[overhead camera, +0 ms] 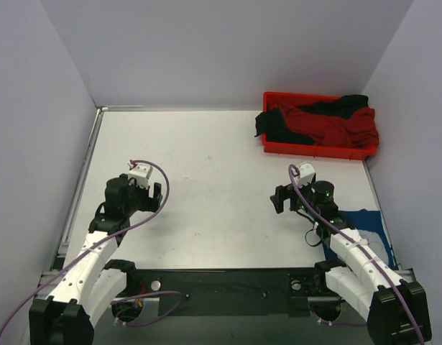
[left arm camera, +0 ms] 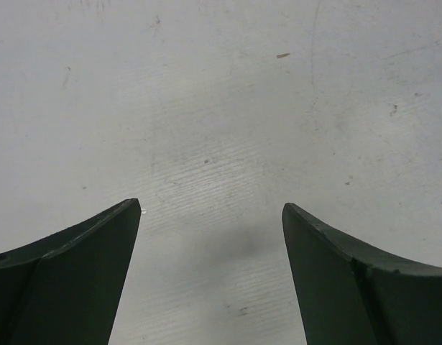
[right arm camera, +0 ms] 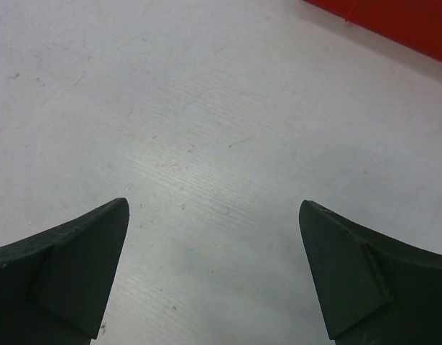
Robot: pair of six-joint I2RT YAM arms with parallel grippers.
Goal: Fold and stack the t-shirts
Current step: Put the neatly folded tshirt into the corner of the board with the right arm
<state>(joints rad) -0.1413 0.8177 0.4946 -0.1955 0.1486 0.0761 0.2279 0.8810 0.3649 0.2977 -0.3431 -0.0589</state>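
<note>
A dark navy-blue t-shirt (overhead camera: 369, 223) lies on the table at the near right, partly hidden under my right arm. A red t-shirt (overhead camera: 334, 126) and a black t-shirt (overhead camera: 278, 126) lie crumpled together in the red plastic tray (overhead camera: 318, 149) at the back right. My left gripper (overhead camera: 150, 192) is open and empty over bare table at the left; in the left wrist view (left arm camera: 211, 205) only table shows between its fingers. My right gripper (overhead camera: 282, 198) is open and empty, left of the navy shirt; the right wrist view (right arm camera: 213, 203) shows bare table.
White walls close the table on the left, back and right. The tray's red wall (right arm camera: 393, 23) shows at the top right of the right wrist view. Cables loop along both arms. A dark bar runs between the arm bases at the near edge.
</note>
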